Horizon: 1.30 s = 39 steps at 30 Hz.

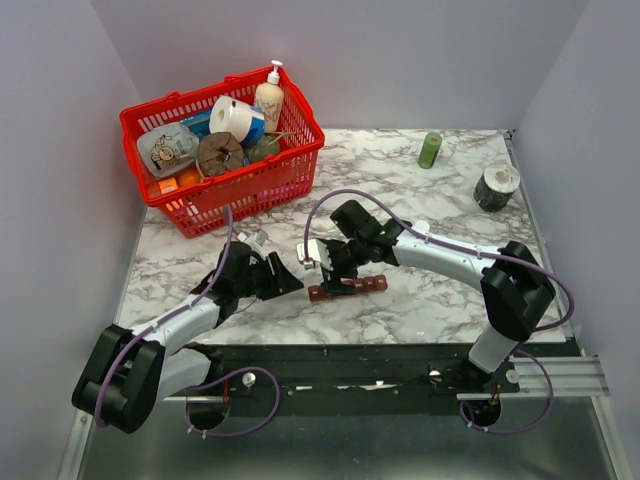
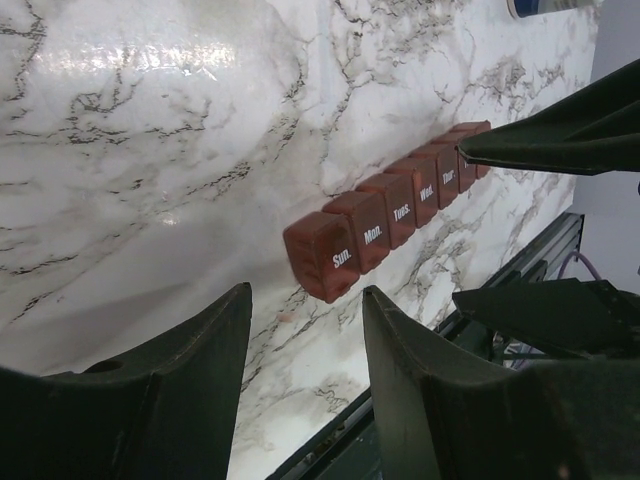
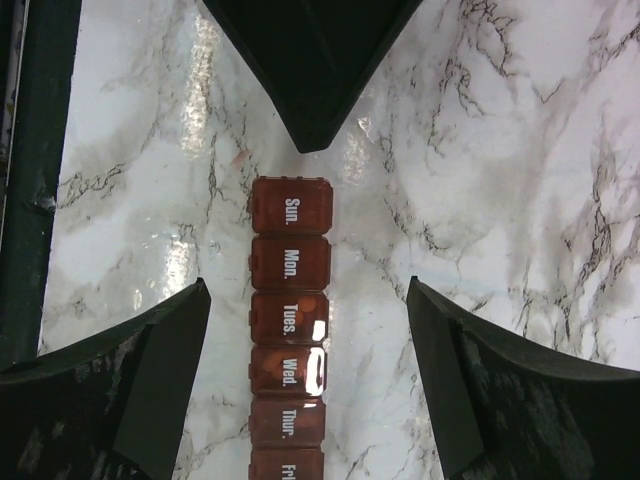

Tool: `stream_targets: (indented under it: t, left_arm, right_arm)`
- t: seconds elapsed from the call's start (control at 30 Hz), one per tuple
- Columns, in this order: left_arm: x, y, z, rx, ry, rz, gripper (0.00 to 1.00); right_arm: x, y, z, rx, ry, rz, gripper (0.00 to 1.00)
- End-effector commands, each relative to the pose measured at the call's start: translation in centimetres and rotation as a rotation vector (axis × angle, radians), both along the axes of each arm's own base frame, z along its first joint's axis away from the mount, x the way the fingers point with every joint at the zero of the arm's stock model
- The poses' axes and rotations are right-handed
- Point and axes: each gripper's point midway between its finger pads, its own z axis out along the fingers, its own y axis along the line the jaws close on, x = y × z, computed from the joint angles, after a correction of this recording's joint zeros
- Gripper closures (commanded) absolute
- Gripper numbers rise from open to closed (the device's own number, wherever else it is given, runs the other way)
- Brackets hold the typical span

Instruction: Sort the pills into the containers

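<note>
beneath the wide right tool [image 3: 307, 281], containers [image 3: 290, 320] cut off at fri, contents unclear, left tool [image 2: 306, 292] parted, empty

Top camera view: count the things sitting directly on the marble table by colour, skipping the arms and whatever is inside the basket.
Red: 1, the mesh basket
Red-brown: 1, the pill container strip
Green: 1, the slim bottle
Dark with a white top: 1, a round item
White: 1, a bottle partly hidden behind the right arm
Total: 5

bare marble [image 3: 500, 150] flanks the containers [image 3: 289, 320] — left jaws crowd the sun. end, basket [image 1: 222, 150] far behind.
</note>
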Motion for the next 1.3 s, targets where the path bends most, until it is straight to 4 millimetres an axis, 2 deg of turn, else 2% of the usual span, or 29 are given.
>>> stream_targets:
  t: [0.0,0.13,0.3,0.4,0.57,0.87,1.03,1.2,1.27]
  left_arm:
    - [-0.3,-0.8,0.6,-0.04,-0.007,-0.038,0.44]
    - [-0.6,-1.2,-0.3,-0.037,0.026,-0.058,0.44]
    - [-0.7,-1.7,-0.9,-0.029,0.051,-0.072,0.44]
    - [-0.9,-2.0,-1.2,-0.024,0.057,-0.079,0.44]
    - [-0.8,-2.1,-1.8,-0.025,0.068,-0.071,0.44]
    - [-0.3,-2.4,-2.5,-0.02,0.082,-0.056,0.45]
    - [-0.5,-2.3,-3.5,0.018,0.105,-0.062,0.52]
    - [-0.9,-2.0,-4.7,0.061,0.13,-0.059,0.53]
    - [-1.0,-1.8,-5.2,0.077,0.138,-0.057,0.57]
  right_arm:
    - [-0.3,-0.8,-1.6,-0.054,-0.001,0.006,0.12]
    - [-1.1,-1.0,-2.9,-0.07,-0.017,0.03,0.12]
    - [-2.0,0.2,-3.7,-0.07,-0.042,0.059,0.12]
    - [-1.7,0.8,-3.7,-0.065,-0.063,0.051,0.12]
    - [-1.2,1.0,-5.0,-0.102,-0.097,0.037,0.13]
    - [-0.6,0.8,-6.2,-0.144,-0.115,0.016,0.23]
    - [-0.7,0.8,-6.3,-0.145,-0.107,0.011,0.33]
    - [-0.8,1.1,-6.1,-0.14,-0.097,0.011,0.43]
    - [-1.0,1.1,-6.1,-0.14,-0.087,0.012,0.48]
